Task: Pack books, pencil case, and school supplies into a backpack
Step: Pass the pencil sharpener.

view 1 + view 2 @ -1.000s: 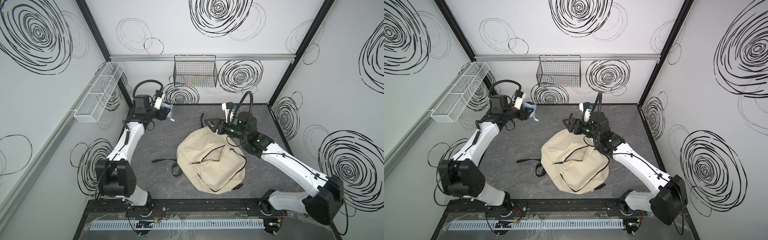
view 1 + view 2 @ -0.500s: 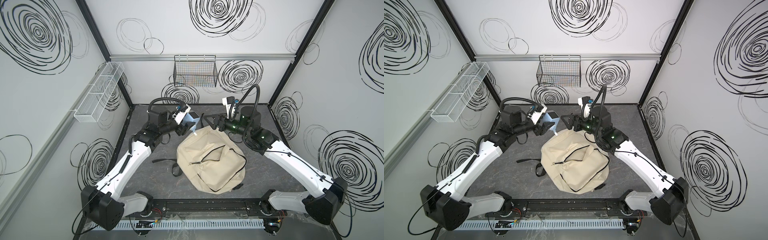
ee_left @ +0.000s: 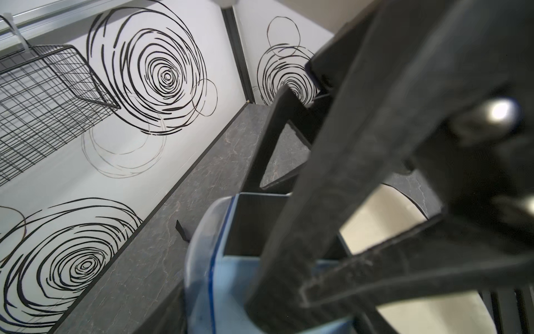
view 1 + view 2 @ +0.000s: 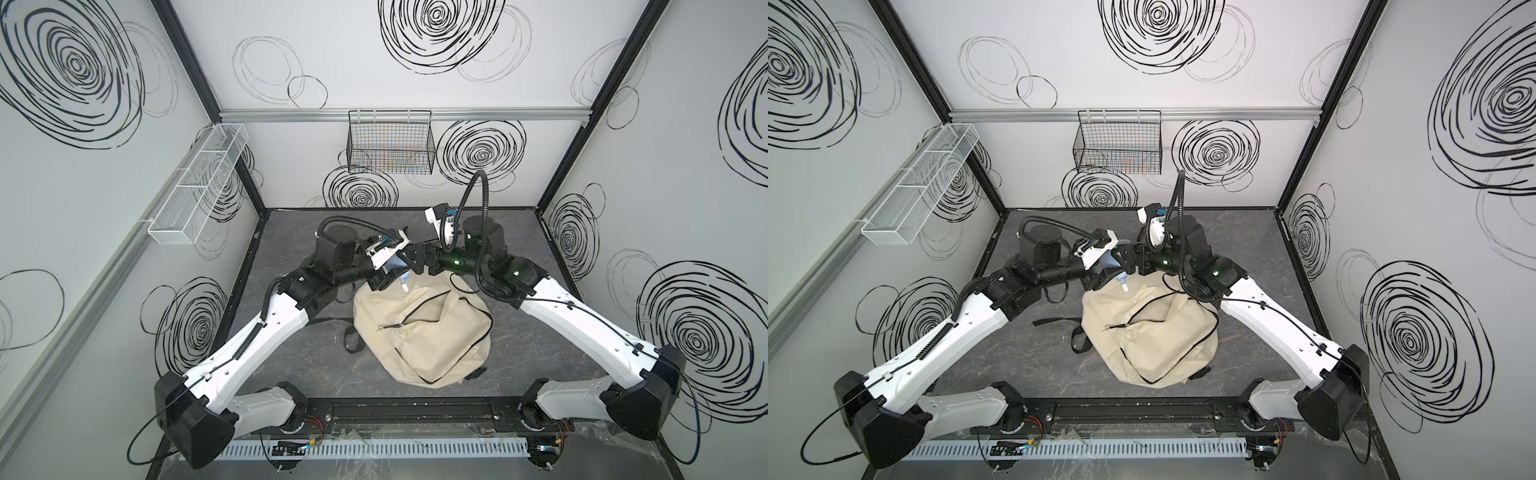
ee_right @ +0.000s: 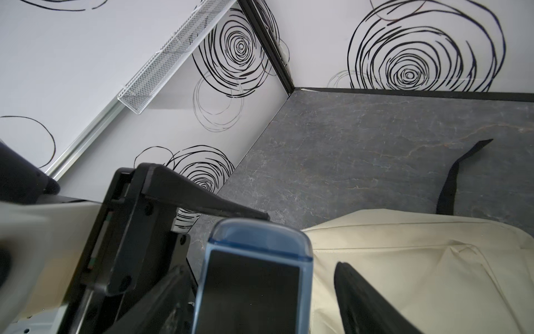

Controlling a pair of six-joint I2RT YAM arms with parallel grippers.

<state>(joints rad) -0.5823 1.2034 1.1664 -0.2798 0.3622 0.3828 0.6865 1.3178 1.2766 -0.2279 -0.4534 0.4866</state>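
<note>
pencil sharpener [image 5: 251, 274] cut by frame edge, backpack [image 4: 424, 332] opening hidden

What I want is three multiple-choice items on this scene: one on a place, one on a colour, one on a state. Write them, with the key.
1. Where is the sharpener?
A. on the table
B. in the left gripper
C. in the wire basket

2. What colour is the backpack?
A. navy
B. red
C. cream

3. How is the right gripper?
A. open
B. shut on a strap
C. shut on a book

Key:
1 B, it clamps the light blue box in the air.
2 C, the fabric reads cream in both top views.
3 A, its jaws stand apart and grip nothing.
</note>
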